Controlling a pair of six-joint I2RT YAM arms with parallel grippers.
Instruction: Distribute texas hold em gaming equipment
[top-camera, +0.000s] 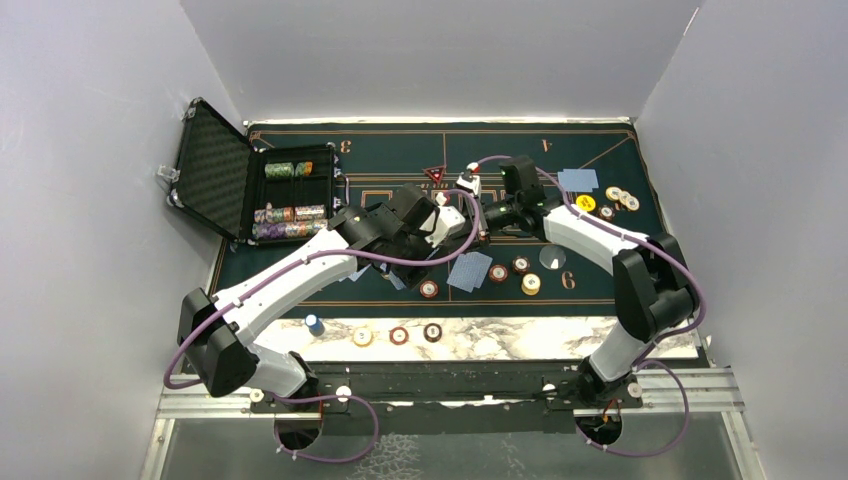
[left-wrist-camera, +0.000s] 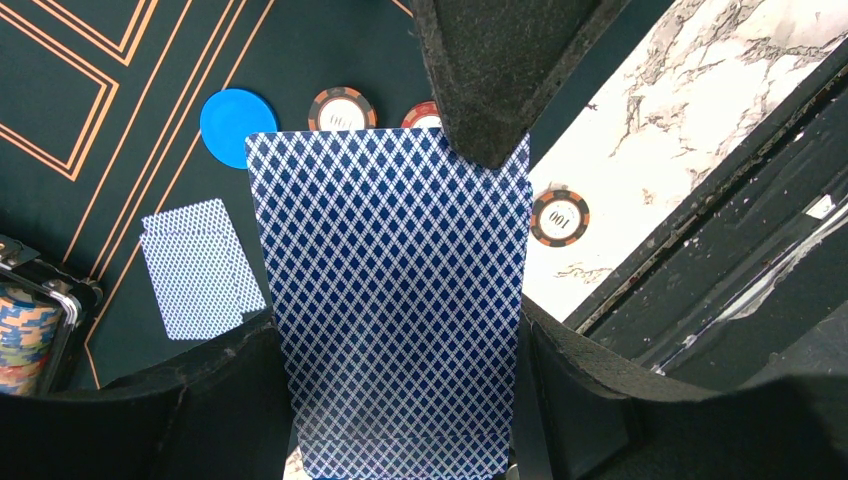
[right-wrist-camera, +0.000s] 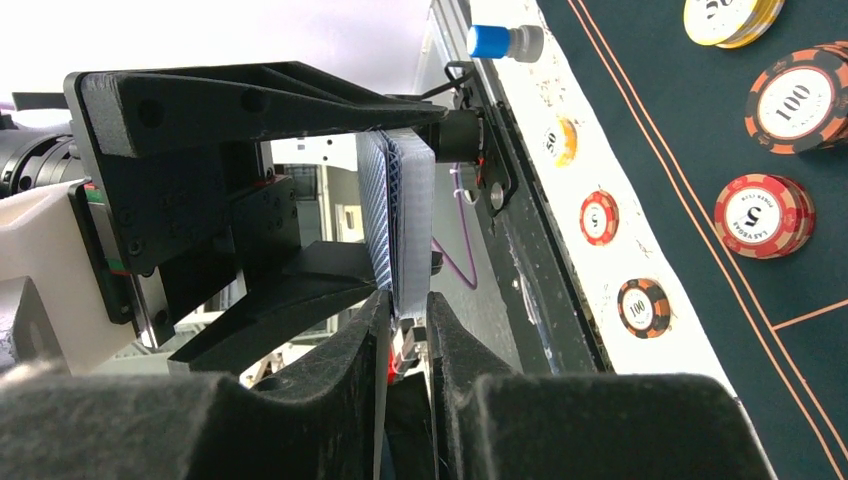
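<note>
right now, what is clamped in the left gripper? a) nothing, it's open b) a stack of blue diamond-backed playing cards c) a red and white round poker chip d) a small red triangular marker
b: in the left wrist view the blue diamond-backed playing cards stand gripped between the two fingers of the left gripper.

This looks like a robot test cell in a lab, not a home or a card room. Plain white panels (top-camera: 90, 150) close the work area on three sides, like a booth. Two white robot arms, the left arm (top-camera: 290, 275) and the right arm (top-camera: 600, 235), are fixed on a bare metal rail (top-camera: 700, 395) at the near edge. Purple cables (top-camera: 420, 263) run in the open along them. A green felt mat (top-camera: 400, 150) and a marble-pattern board (top-camera: 500, 335) cover the top.
</note>
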